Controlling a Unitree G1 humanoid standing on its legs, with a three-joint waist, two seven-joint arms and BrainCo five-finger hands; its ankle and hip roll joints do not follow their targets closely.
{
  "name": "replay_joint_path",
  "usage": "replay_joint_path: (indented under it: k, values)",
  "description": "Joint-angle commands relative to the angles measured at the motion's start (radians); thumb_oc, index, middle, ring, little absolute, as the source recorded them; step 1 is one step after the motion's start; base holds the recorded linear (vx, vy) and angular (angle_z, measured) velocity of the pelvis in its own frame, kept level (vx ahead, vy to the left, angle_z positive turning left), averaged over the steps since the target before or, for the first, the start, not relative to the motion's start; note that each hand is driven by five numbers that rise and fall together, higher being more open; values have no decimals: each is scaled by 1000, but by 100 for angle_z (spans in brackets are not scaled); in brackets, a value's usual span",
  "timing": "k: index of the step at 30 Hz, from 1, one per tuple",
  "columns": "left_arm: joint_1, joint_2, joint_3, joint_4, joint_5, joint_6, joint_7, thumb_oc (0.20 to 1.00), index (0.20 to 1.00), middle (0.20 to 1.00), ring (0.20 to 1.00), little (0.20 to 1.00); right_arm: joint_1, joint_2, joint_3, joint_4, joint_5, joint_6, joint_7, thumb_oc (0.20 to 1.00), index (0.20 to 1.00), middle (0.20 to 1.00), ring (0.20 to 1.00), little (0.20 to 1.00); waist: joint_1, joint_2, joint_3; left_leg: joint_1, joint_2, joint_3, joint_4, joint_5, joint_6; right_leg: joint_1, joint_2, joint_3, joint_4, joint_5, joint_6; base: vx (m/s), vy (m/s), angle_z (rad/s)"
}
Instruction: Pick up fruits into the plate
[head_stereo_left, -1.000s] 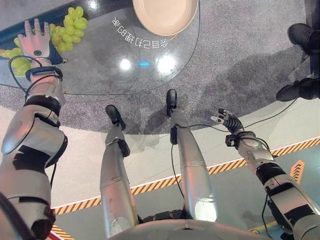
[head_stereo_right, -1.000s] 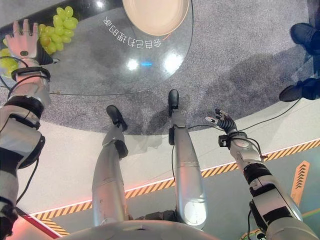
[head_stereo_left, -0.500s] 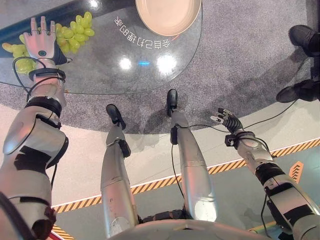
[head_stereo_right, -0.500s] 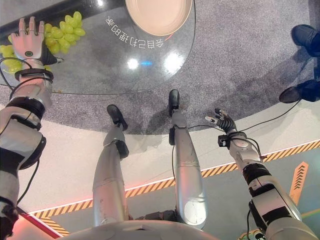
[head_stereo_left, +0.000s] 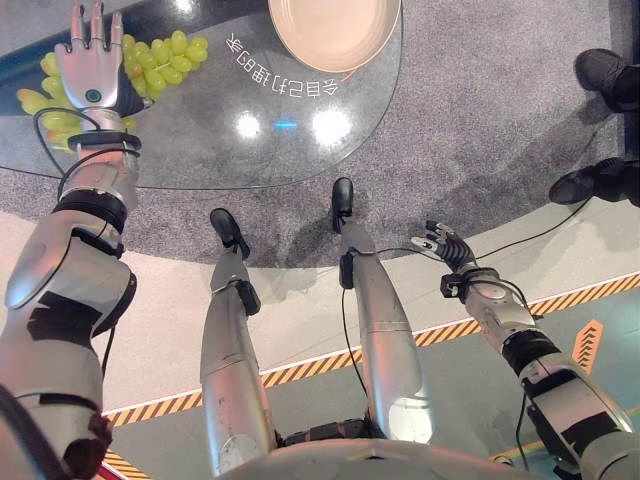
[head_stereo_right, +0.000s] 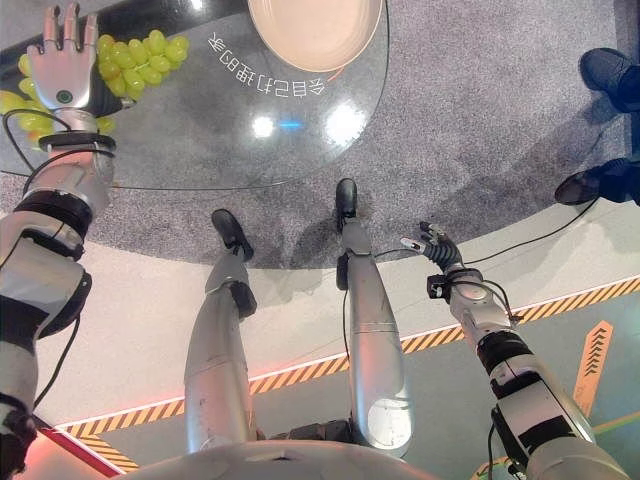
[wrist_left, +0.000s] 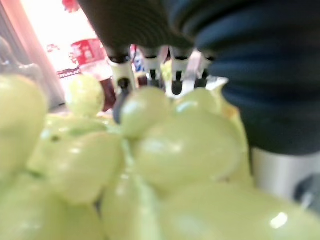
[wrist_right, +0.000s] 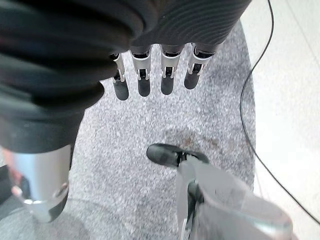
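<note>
We see the left robot hand (head_stereo_left: 88, 62) out over the round glass worktop (head_stereo_left: 200, 140), fingers straight and spread, lying flat over a bunch of green grapes (head_stereo_left: 165, 60); part of the bunch shows on the inner side of the hand, toward the plate, and more grapes peek out on its outer side; in the left wrist view the grapes (wrist_left: 150, 150) sit right under the palm, though we cannot tell if the fingers actually touch them; nothing is grasped. The beige plate (head_stereo_left: 335, 30) rests at the far edge of the worktop, well apart from the grapes, with no fruit on the part we can see; between the two runs an arc of white characters (head_stereo_left: 280, 72) printed on the glass, too small and turned about for us to read. The right robot hand (head_stereo_right: 432, 245) hangs low beside the worktop over the grey carpet (head_stereo_right: 470, 130), fingers relaxed and loosely spread, holding nothing. At the far right we see a person's dark shoes (head_stereo_left: 605, 75) on the carpet.
</note>
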Motion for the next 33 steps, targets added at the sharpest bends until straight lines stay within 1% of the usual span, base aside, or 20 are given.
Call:
replay_joint_path:
  k: [1, 9, 15, 21, 30, 32, 33]
  values:
    - [25, 27, 83, -32, -40, -9, 32, 1000, 1000, 1000, 1000, 1000, 100, -8, -10, -58, -2, -25, -29, 1000, 1000, 1000, 1000, 1000, 15, -6, 17, 4, -123, -35, 18, -82, 6, 65, 81, 8, -43, -62, 18, 0, 0, 0]
    - [132, 22, 132, -126, -9, 11, 24, 1000, 1000, 1000, 1000, 1000, 137, 1, -33, -106, -13, -11, -54, 1000, 1000, 1000, 1000, 1000, 30, 6, 17, 34, -126, -30, -1, -76, 5, 90, 72, -10, -52, -63, 20, -1, -14, 4]
    - [165, 25, 133, -169, 7, 19, -14, 1000, 1000, 1000, 1000, 1000, 152, -2, -47, -121, -13, -9, -59, 1000, 1000, 1000, 1000, 1000, 35, 14, 17, 40, -128, -27, -2, -76, 6, 93, 67, -17, -51, -63, 21, 4, -9, 4]
    - [189, 11, 121, -209, 12, 63, -68, 1000, 1000, 1000, 1000, 1000, 156, -6, -59, -147, -8, 18, -61, 1000, 1000, 1000, 1000, 1000, 33, 21, 17, 42, -130, -23, 0, -75, 7, 94, 66, -17, -45, -63, 21, 0, 0, 0]
    - [137, -1, 104, -173, -4, 97, -95, 1000, 1000, 1000, 1000, 1000, 139, 2, -53, -128, 1, 18, -50, 1000, 1000, 1000, 1000, 1000, 25, 7, 17, 49, -124, -16, 5, -77, 10, 98, 73, -11, -40, -62, 20, 0, 0, 0]
    - [121, 0, 99, -154, 16, 109, -101, 1000, 1000, 1000, 1000, 1000, 133, 3, -50, -124, 0, 20, -49, 1000, 1000, 1000, 1000, 1000, 22, 4, 17, 49, -123, -14, 5, -78, 10, 97, 75, -9, -39, -61, 19, 0, 0, 0]
    - [99, 4, 90, -136, 11, 128, -104, 1000, 1000, 1000, 1000, 1000, 124, 2, -46, -127, 2, 29, -49, 1000, 1000, 1000, 1000, 1000, 18, 0, 17, 47, -122, -15, 8, -77, 11, 95, 79, -4, -38, -61, 18, 0, 0, 0]
